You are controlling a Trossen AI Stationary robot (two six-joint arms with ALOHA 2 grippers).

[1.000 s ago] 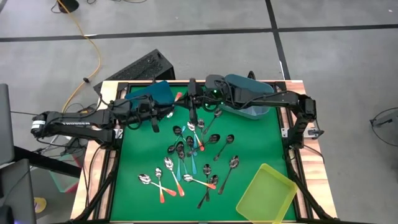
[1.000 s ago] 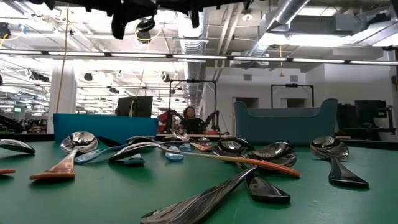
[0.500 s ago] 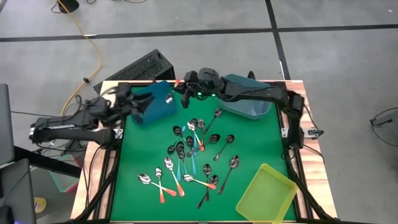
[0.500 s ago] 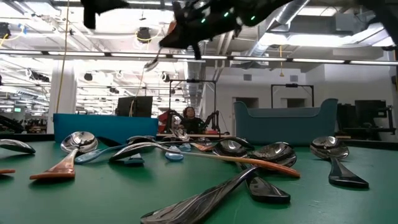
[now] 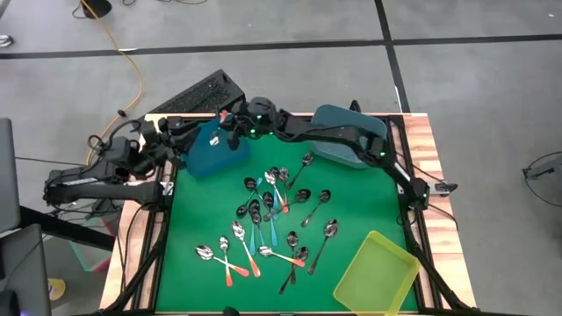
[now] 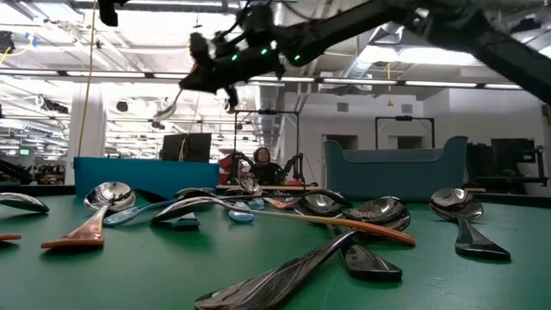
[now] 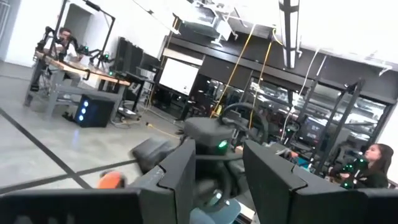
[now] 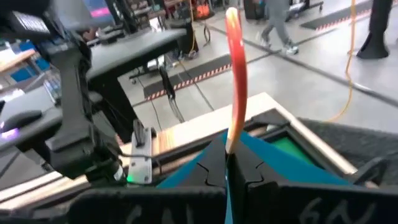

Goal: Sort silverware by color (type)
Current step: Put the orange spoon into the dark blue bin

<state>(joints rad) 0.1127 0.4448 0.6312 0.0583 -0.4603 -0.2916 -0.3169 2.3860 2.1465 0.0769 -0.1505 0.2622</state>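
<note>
A: Right gripper (image 5: 230,123) sits above the dark teal rectangular bin (image 5: 213,149) at the mat's far left corner, fingers clamped on an orange-red-handled spoon (image 8: 235,74), handle sticking out past the fingertips.

B: Left gripper (image 5: 172,139)?

A: At the table's left edge beside the same bin, fingers parted, nothing between them.

B: Remaining silverware?

A: Scattered spoons (image 5: 268,215) lie mid green mat (image 5: 360,197). Grey-blue bin (image 5: 349,136) far right, yellow-green tray (image 5: 376,274) near right.

green mat (image 5: 351,206) | yellow bin (image 5: 376,274) near corner | two blue bins (image 5: 213,147) far edge
</note>
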